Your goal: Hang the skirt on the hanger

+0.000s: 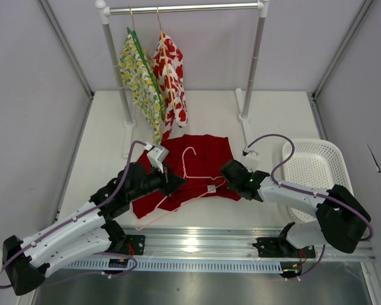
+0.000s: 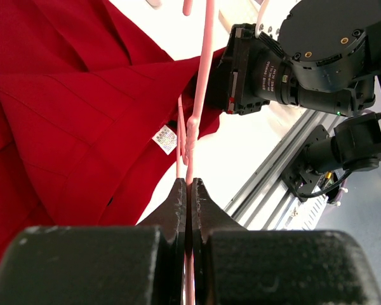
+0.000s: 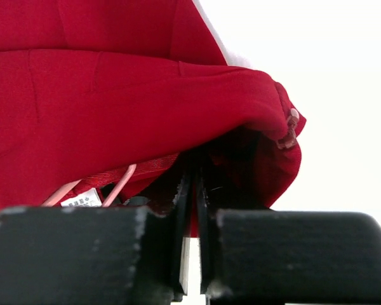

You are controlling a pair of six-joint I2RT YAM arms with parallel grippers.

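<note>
right tool (image 3: 192,171) on rumpled plain deep-red skirt (image 3: 114,95), pink hanger (image 2: 206,63) across it

The left gripper (image 2: 188,189) pinches the pink hanger (image 2: 205,63), whose wire runs straight ahead from its fingertips. The red skirt (image 2: 70,121) spreads ahead-left, with its white label (image 2: 165,138) beside the wire. The right arm (image 2: 305,57) sits ahead-right.

One skirt (image 1: 200,152), deep red. Three hangers: pink hanger (image 1: 184,166), green hanger (image 1: 135,38), tan hanger (image 1: 159,22). Two hung garments: yellow-green floral garment (image 1: 140,76), white red-flowered garment (image 1: 170,76). One clothes rail (image 1: 184,8). One white basket (image 1: 314,168). Two robot arms: left arm (image 1: 76,232), right arm (image 1: 292,194).
</note>
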